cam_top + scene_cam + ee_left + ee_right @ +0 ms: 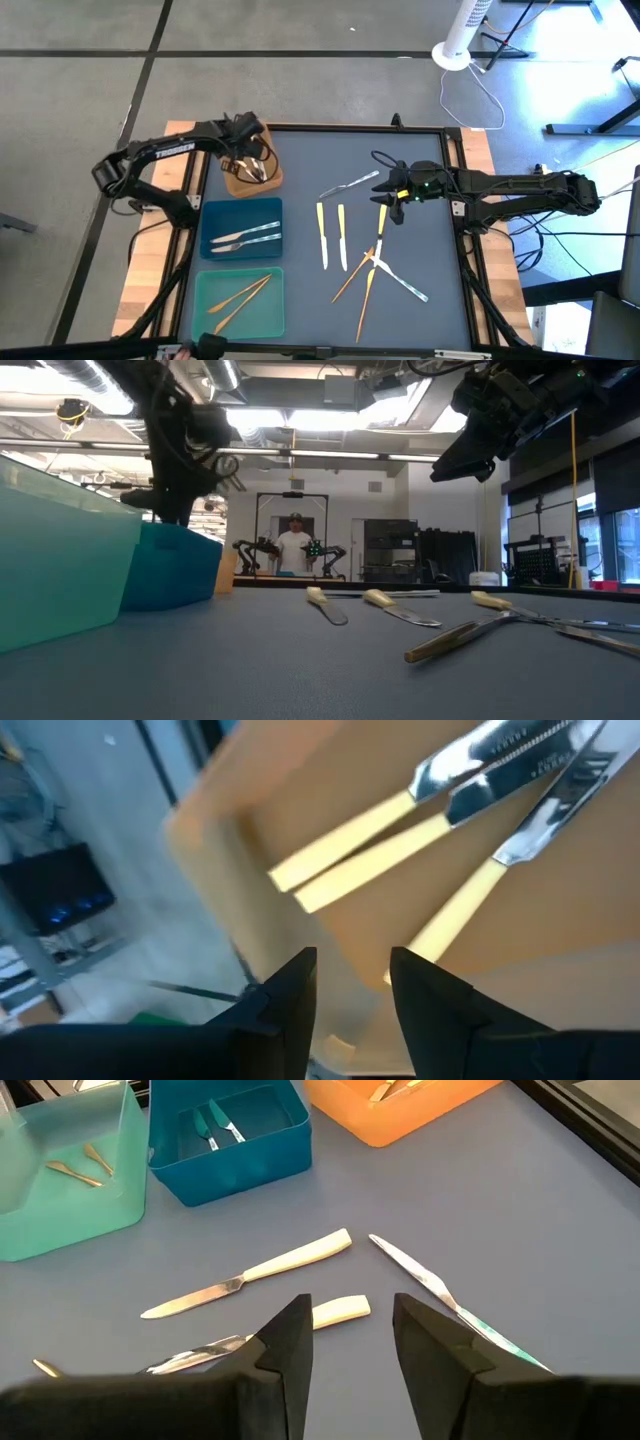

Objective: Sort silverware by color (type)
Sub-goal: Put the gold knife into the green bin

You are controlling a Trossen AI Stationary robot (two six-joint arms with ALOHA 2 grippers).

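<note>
My left gripper [252, 160] [352, 982] hangs open over the brown tray [236, 182], above three yellow-handled utensils [400, 835] lying in it. My right gripper [394, 194] [350, 1342] is open above the table's middle, over a yellow-handled knife [382, 220] whose handle end [340, 1312] shows just past the fingers. Two more yellow-handled knives [322, 236] [342, 238] lie flat to its left, and a silver knife [350, 183] lies toward the far side. Orange-gold pieces [366, 292] and a silver one [402, 280] lie crossed nearer the near edge.
The blue tray [212, 222] holds silver utensils [242, 238]. The teal tray [205, 285] holds orange-gold ones [240, 296]. All three trays stand in a row along the table's left side. A person stands far behind the table in the low view [294, 545].
</note>
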